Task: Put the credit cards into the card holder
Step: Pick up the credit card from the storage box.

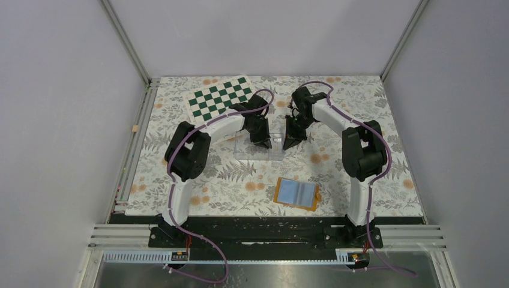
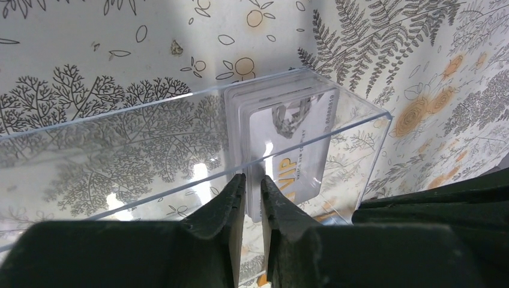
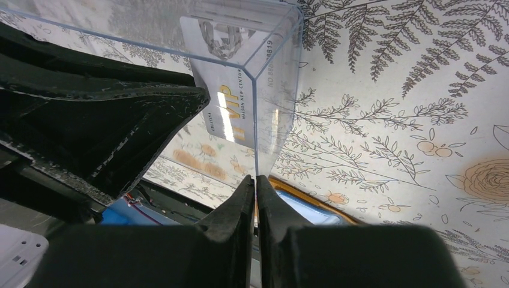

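Observation:
A stack of white credit cards with gold VIP lettering stands on edge at the right end of a clear plastic box. My left gripper reaches into the box and is shut on the near edge of the stack. My right gripper is shut on the thin end wall of the clear box, with the cards showing through it. From above, both grippers meet at the box. The orange card holder lies open, light blue inside, near the front edge.
A green and white chessboard lies at the back left of the floral tablecloth. The left arm's black fingers fill the left of the right wrist view. A corner of the card holder shows beyond the right fingertips.

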`<state>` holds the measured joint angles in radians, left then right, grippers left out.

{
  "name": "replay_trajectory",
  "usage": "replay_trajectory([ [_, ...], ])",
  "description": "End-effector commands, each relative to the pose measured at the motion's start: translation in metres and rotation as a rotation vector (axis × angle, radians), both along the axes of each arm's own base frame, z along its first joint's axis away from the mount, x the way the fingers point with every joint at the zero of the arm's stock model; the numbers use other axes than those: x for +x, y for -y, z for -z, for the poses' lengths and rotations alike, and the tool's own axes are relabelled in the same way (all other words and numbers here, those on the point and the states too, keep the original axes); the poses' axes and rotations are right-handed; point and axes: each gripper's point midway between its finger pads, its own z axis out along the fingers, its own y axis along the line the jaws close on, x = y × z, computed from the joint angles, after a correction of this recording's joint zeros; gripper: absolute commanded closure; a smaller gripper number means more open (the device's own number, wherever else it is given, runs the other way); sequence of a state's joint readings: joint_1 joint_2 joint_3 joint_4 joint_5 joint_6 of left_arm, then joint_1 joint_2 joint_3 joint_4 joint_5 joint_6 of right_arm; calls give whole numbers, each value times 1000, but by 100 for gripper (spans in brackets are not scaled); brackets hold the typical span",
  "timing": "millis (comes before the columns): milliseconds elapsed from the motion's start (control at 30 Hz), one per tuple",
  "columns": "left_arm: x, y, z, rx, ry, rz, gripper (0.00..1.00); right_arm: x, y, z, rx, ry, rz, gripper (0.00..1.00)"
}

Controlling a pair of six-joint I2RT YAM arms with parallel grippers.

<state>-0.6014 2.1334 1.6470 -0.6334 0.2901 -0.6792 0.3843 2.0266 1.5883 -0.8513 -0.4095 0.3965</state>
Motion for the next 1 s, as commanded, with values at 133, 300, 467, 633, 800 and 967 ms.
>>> replay_trajectory([
  [133,2,14,-5,-38,15,20,90,-7,1,7,-7,-31,-22,91],
  [300,4,16,-11,-40,36,21,97,-8,1,9,-6,-34,-26,92],
  [467,5,20,-20,-52,53,25,100,-9,1,10,-8,-37,-26,93],
  [633,3,24,-22,-60,52,34,100,-9,1,10,-7,-40,-26,93],
  [800,2,27,-27,-65,65,42,100,-10,1,12,-9,-44,-26,93],
  [967,1,24,-29,-31,78,50,100,-11,2,13,-12,-48,-28,94],
])
